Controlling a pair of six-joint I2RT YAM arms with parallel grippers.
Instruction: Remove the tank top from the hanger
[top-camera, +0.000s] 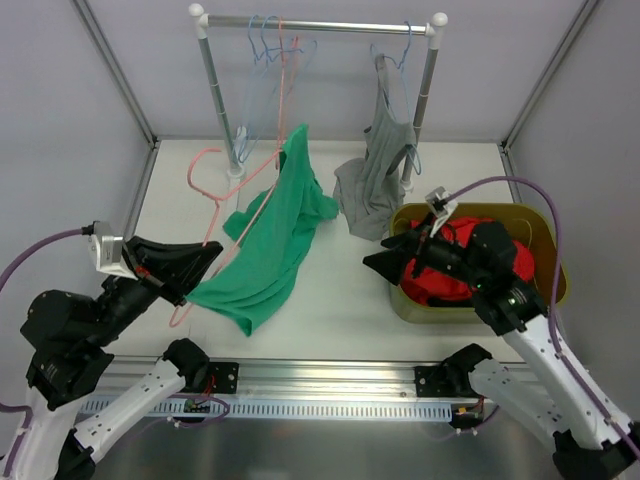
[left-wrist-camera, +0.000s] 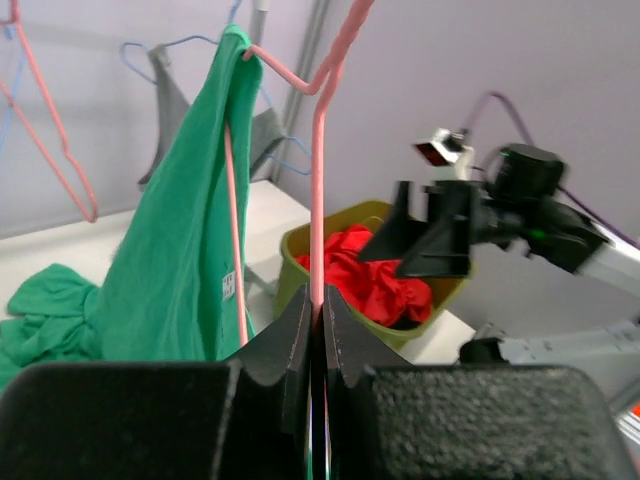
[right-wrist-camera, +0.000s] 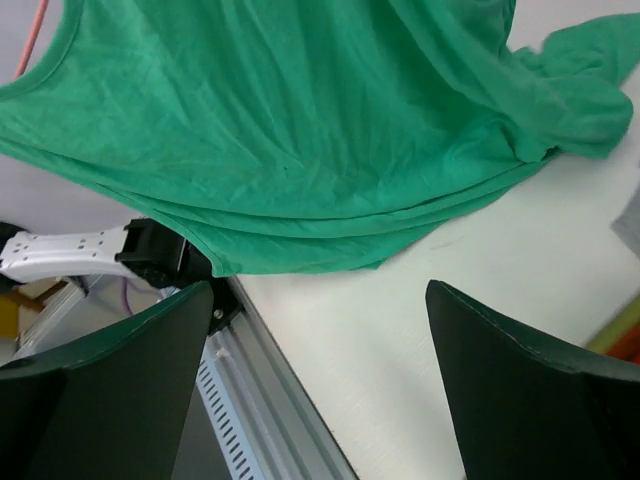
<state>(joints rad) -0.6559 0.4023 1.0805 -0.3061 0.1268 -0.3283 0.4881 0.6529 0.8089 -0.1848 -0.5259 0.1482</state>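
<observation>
The green tank top (top-camera: 270, 240) hangs by its top end from a pink hanger (top-camera: 211, 215), and its lower part lies crumpled on the white table. My left gripper (top-camera: 205, 262) is shut on the hanger's wire (left-wrist-camera: 318, 200) and holds it tilted up, with the top (left-wrist-camera: 170, 270) draped to the right of the wire. My right gripper (top-camera: 385, 252) is open and empty. It hovers over the table right of the top, whose hem (right-wrist-camera: 300, 130) shows beyond the open right gripper (right-wrist-camera: 320, 370).
A clothes rack (top-camera: 320, 25) at the back holds blue hangers, a pink one and a grey tank top (top-camera: 378, 175). An olive bin (top-camera: 545, 235) with red cloth (top-camera: 460, 265) stands at the right. A metal rail (top-camera: 330, 375) runs along the near edge.
</observation>
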